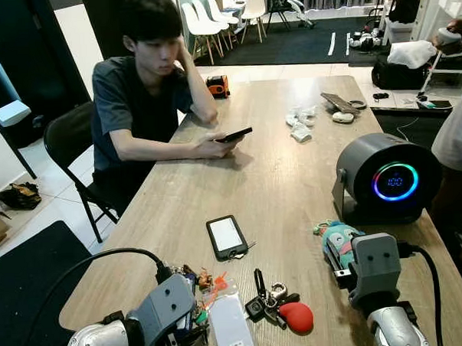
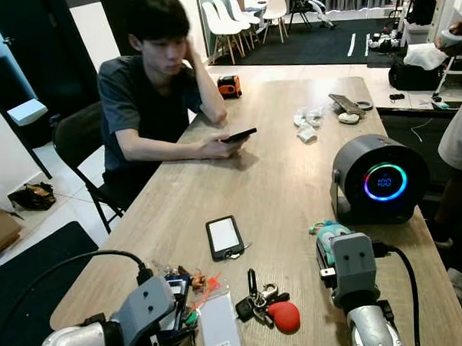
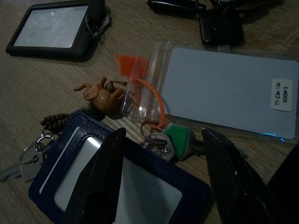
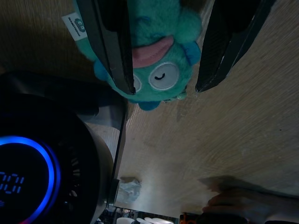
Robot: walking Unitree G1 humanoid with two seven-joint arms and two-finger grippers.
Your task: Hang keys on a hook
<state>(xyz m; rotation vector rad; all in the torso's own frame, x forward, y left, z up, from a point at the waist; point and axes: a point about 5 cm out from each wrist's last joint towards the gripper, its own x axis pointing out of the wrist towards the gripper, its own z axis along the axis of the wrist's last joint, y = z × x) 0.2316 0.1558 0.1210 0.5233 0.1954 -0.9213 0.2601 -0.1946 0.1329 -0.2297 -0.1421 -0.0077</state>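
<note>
keys (image 3: 164,142) lie between the left gripper's (image 3: 163,186) spread jaws.

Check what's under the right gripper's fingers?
A teal plush toy lies on the wooden table under the open right gripper, beside the round black device with the blue ring. The fingers cover the plush's sides, so whether any keys are attached can't be told.
</note>
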